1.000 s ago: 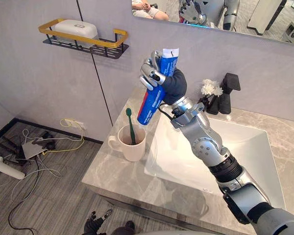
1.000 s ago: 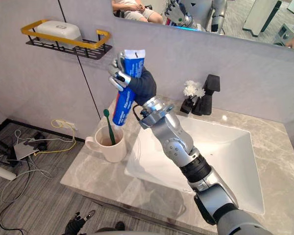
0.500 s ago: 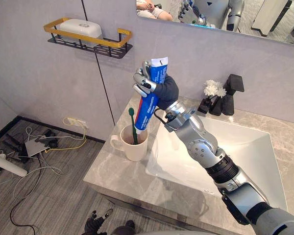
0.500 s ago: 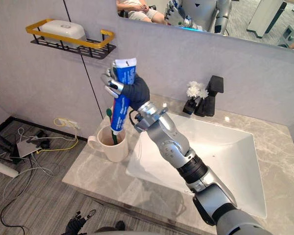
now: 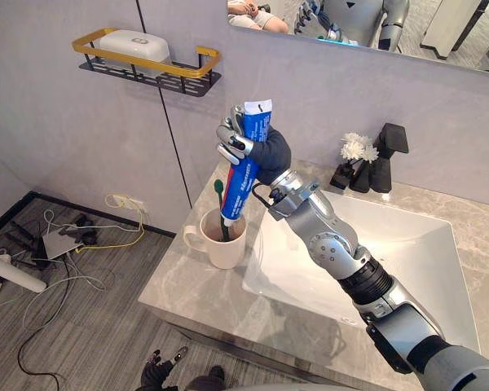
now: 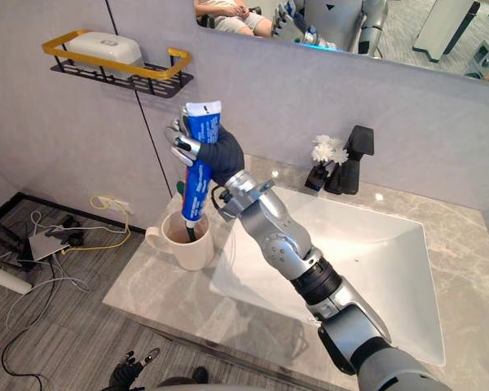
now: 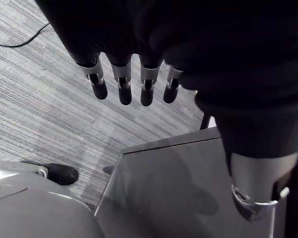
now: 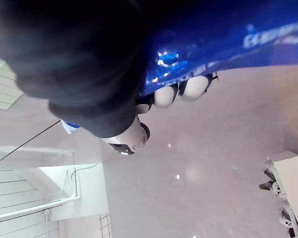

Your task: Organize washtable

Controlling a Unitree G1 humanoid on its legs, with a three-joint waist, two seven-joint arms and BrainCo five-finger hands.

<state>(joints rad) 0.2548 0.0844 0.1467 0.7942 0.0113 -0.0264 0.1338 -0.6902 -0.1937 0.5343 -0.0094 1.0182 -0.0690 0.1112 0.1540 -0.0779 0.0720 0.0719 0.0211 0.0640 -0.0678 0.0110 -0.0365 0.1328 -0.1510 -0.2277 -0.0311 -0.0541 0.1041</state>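
Right hand (image 5: pixel 238 140), curled round the toothpaste tube (image 5: pixel 241 181), holds its cap end at the mouth of the mug (image 5: pixel 223 249) beside the toothbrush (image 5: pixel 218 194); the next move likely calls for lowering it in and releasing.

Marble countertop (image 5: pixel 187 283) w/ mug (image 5: pixel 220 248), flowers (image 5: pixel 354 148), black faucet (image 5: pixel 389 148).

A grey wall (image 5: pixel 65 147) bears a mirror (image 5: pixel 440 32) at far right and a yellow-railed shelf (image 5: pixel 147 69) at left, above a marbled surface (image 5: pixel 187 285) and a striped grey floor (image 5: pixel 57 318).

One toothpaste tube (image 5: pixel 244 163), one toothbrush (image 5: pixel 219 202), one mug (image 5: pixel 220 247), one shelf (image 5: pixel 151 72).
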